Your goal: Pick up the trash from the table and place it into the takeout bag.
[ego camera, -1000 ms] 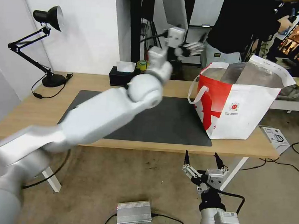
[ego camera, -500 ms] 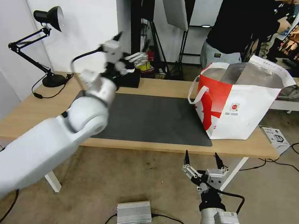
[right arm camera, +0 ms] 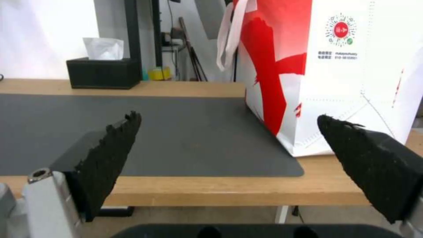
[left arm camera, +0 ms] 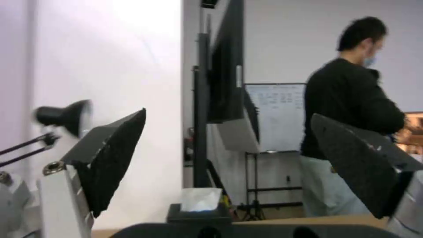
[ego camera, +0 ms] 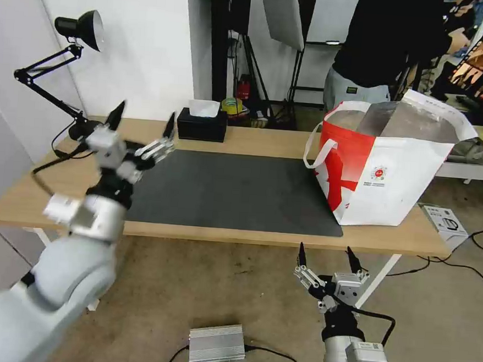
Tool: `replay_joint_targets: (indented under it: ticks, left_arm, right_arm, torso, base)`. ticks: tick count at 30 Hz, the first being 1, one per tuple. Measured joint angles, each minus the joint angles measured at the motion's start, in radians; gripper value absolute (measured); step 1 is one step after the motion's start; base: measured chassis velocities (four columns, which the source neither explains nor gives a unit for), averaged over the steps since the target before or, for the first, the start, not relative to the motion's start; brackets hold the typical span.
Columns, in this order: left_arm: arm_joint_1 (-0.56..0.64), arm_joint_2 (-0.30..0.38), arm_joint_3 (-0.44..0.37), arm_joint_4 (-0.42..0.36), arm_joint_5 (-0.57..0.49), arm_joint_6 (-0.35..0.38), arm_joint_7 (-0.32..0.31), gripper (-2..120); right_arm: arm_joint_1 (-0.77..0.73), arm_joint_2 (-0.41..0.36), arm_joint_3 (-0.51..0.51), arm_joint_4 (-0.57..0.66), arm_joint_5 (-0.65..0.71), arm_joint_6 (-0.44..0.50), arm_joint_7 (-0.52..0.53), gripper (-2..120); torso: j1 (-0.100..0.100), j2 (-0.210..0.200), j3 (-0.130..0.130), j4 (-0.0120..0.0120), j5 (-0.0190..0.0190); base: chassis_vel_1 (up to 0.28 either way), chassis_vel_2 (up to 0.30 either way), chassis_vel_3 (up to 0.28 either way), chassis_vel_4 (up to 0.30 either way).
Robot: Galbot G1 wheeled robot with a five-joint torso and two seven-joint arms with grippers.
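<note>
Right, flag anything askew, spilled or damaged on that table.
Nothing stands out. The bag stands upright and open at the right end of the table, partly on the mat, with no spill or tear showing. The tissue box and lamp sit squarely along the back. Both the left gripper and right gripper are open and empty.

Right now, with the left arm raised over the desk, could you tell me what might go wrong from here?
The left hand hangs open above the table's left end, close to the desk lamp and its cable; a swing could snag them. The tissue box also stands near. The takeout bag sits near the right front edge, so a nudge might tip it off.
</note>
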Motion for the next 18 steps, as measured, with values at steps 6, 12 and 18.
replay_joint_targets:
  ticks: [6, 12, 18]
  left_arm:
    - [0.151, -0.103, -0.04, -0.014, 0.109, -0.046, 0.012, 100]
    - [0.257, -0.19, -0.058, -0.015, 0.189, -0.077, 0.012, 100]
    - [0.368, -0.305, -0.059, 0.004, 0.325, -0.145, 0.014, 100]
  right_arm:
    - [0.0, 0.0, 0.0, 0.0, 0.0, 0.0, 0.0, 100]
    - [0.0, 0.0, 0.0, 0.0, 0.0, 0.0, 0.0, 100]
    - [0.0, 0.0, 0.0, 0.0, 0.0, 0.0, 0.0, 100]
  torso:
    - [0.0, 0.0, 0.0, -0.0002, 0.0]
    - [0.0, 0.0, 0.0, -0.0001, -0.0001]
    - [0.0, 0.0, 0.0, 0.0001, 0.0001]
  base:
    - [0.0, 0.0, 0.0, 0.0]
    - [0.0, 0.0, 0.0, 0.0]
    - [0.0, 0.0, 0.0, 0.0]
